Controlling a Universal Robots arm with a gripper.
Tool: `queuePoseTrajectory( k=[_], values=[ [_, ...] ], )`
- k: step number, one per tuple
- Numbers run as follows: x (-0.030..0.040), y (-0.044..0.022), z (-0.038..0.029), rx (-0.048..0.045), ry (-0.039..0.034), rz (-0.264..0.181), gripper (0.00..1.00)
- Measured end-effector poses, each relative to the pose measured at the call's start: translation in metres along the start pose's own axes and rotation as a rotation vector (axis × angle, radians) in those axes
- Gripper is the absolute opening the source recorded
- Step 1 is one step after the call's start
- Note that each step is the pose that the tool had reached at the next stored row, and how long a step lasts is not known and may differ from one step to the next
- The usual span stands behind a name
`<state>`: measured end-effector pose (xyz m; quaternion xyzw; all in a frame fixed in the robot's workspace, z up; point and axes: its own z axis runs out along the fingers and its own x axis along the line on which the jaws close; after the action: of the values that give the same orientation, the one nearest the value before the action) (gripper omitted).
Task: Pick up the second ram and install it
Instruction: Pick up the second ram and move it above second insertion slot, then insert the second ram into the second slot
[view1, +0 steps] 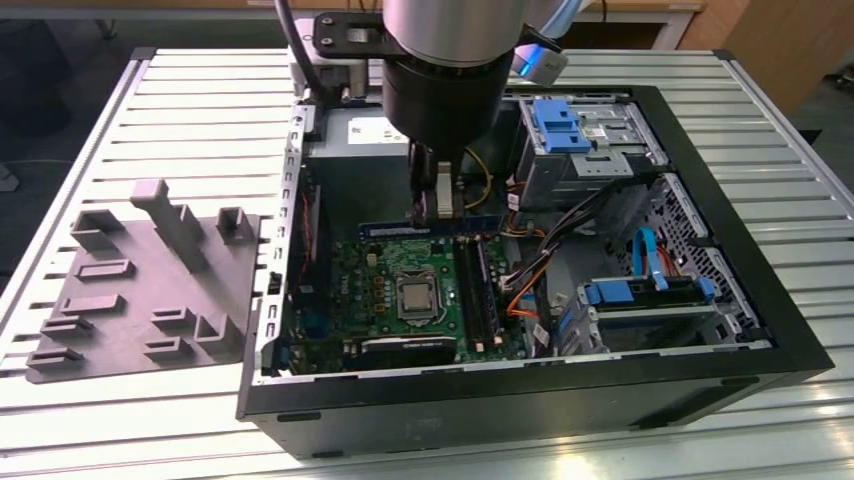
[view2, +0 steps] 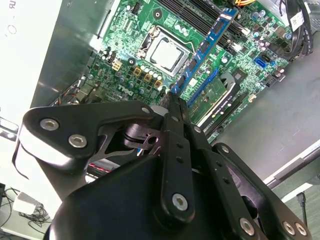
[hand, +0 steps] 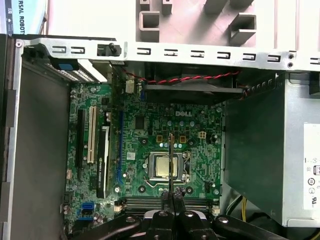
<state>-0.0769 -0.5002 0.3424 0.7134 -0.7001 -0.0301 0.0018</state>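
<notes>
dark blue with a white label, the second ram (view1: 400, 229) (view2: 205, 47) (hand: 171, 155), a thin flat stick of circuit board, is pinched between the fingers of the black gripper (view1: 434, 212) (view2: 172, 97) (hand: 172, 197). it hangs over the green motherboard (view1: 374, 280) (hand: 150, 130) inside the open black computer case (view1: 534, 390). it is turned crosswise to the long black memory slots (view1: 474, 290) (hand: 150, 202) and is not seated in them.

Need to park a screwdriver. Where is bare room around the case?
Slatted table is bare at the exterior view's upper left past the grey fixture, and at its right beside the case. Inside: crowded with cables and gripper.
</notes>
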Motion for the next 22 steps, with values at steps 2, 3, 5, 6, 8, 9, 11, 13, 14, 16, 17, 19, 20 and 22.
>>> queuePoseTrajectory(
  k=[2,3,5,6,8,9,11,13,14,16,17,19,20,22],
  values=[
    [0.0001,-0.0001,0.0014,-0.0002,0.0004,0.000,0.11],
    [0.0001,-0.0001,0.0022,-0.0002,0.0004,0.000,0.11],
    [0.0002,-0.0001,0.0036,-0.0002,0.0004,0.000,0.11],
    [0.0002,-0.0002,0.0043,-0.0003,0.0004,0.000,0.11],
    [0.0003,-0.0003,0.0059,-0.0003,0.0004,0.000,0.11],
    [0.0003,-0.0003,0.0062,-0.0004,0.0006,0.000,0.11],
    [0.0003,-0.0003,0.0064,-0.0003,0.0002,0.000,0.11],
    [0.0003,-0.0003,0.0064,-0.0003,-0.0001,0.000,0.11],
    [0.0003,-0.0003,0.0064,-0.0004,-0.0001,0.000,0.11],
    [0.0003,-0.0003,0.0064,-0.0003,-0.0001,0.000,0.11],
    [0.0003,-0.0003,0.0064,-0.0003,-0.0001,0.000,0.11],
    [0.0003,-0.0003,0.0064,-0.0003,-0.0002,0.000,0.11],
    [0.0003,-0.0003,0.0064,-0.0003,-0.0002,0.000,0.11],
    [0.0003,-0.0003,0.0064,-0.0003,-0.0004,0.002,0.11]
  ],
)
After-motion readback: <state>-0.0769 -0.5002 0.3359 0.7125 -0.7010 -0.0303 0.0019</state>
